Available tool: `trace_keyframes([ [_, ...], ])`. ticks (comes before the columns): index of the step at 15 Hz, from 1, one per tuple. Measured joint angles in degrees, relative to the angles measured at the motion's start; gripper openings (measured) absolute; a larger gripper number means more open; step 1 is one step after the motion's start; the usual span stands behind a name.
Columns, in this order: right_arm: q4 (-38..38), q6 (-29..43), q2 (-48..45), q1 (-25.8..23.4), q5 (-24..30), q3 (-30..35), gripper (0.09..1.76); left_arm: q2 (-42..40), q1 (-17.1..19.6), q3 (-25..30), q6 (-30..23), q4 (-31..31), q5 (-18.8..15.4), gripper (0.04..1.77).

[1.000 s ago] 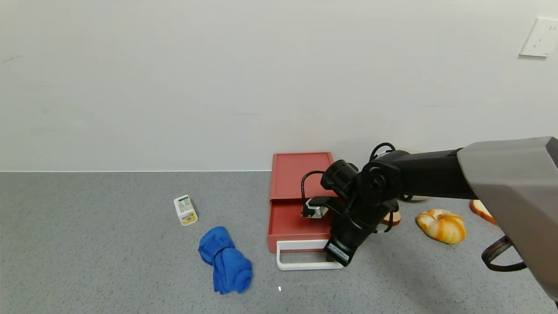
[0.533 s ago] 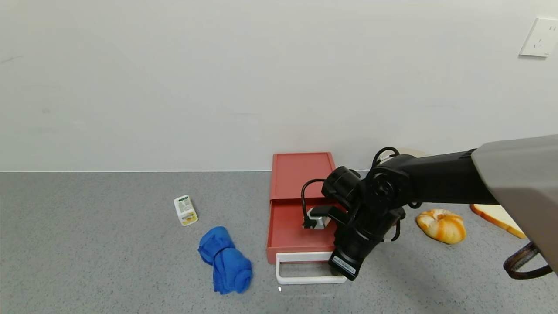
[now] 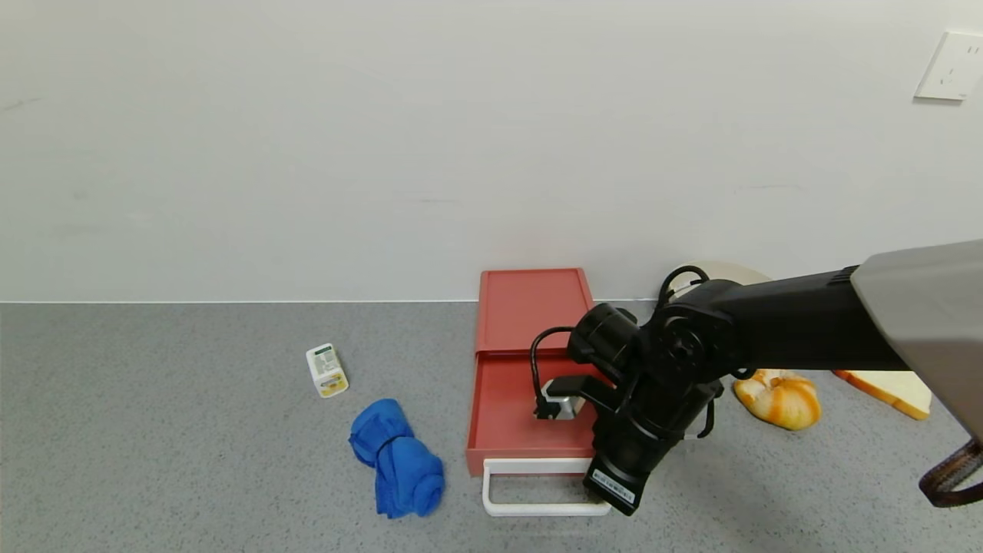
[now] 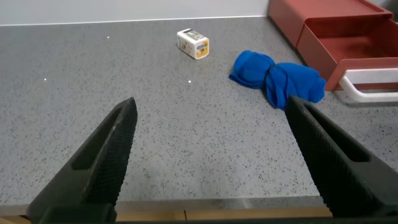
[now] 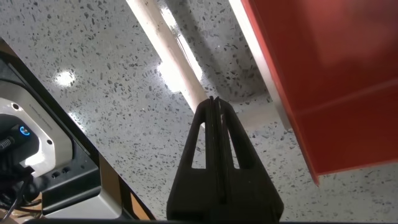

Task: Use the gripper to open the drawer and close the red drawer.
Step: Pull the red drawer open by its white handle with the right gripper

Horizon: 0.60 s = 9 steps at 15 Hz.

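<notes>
Head view: a small white box (image 3: 327, 370) is being shown lying on the grey counter (image 3: 153, 430), and just to its right, nearer the front edge, a rolled blue cloth (image 3: 397, 458) is resting. The left end effector (image 4: 211, 158) is being held well above the counter, near its front edge, well apart from these things, its two black fingers (image 4: 99, 162) spread wide with nothing between them. Further right, the red drawer box (image 3: 530, 307) is seen against the wall, and its drawer (image 3: 522, 418) is standing pulled out toward the robot, with the white loop handle (image 3: 537, 488) at its front. The right end effector (image 3: 595, 499) is being held at the right end of that handle, reached in from the right on its black arm. From the right wrist camera, its fingers (image 5: 214, 143) are seen pressed together, tip at the white bar of the handle (image 5: 177, 68), just beside the drawer's red front (image 5: 323, 81); whether the bar is being clamped cannot be told. Right of the arm, a bread roll (image 3: 779, 398) and a slice of toast (image 3: 891, 388) are lying on the counter.
</notes>
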Motion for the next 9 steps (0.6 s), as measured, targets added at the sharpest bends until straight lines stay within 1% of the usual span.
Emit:
trace_keyframes([
  [5, 0.56, 0.00, -1.85, 0.88, 0.18, 2.27, 0.11, 0.00, 0.00, 0.00, 0.00, 0.00, 0.00, 1.72],
  [9, 0.34, -0.11, -8.22, 1.12, 0.20, 4.96, 0.11, 0.00, 0.00, 0.00, 0.00, 0.02, 0.00, 1.72],
])
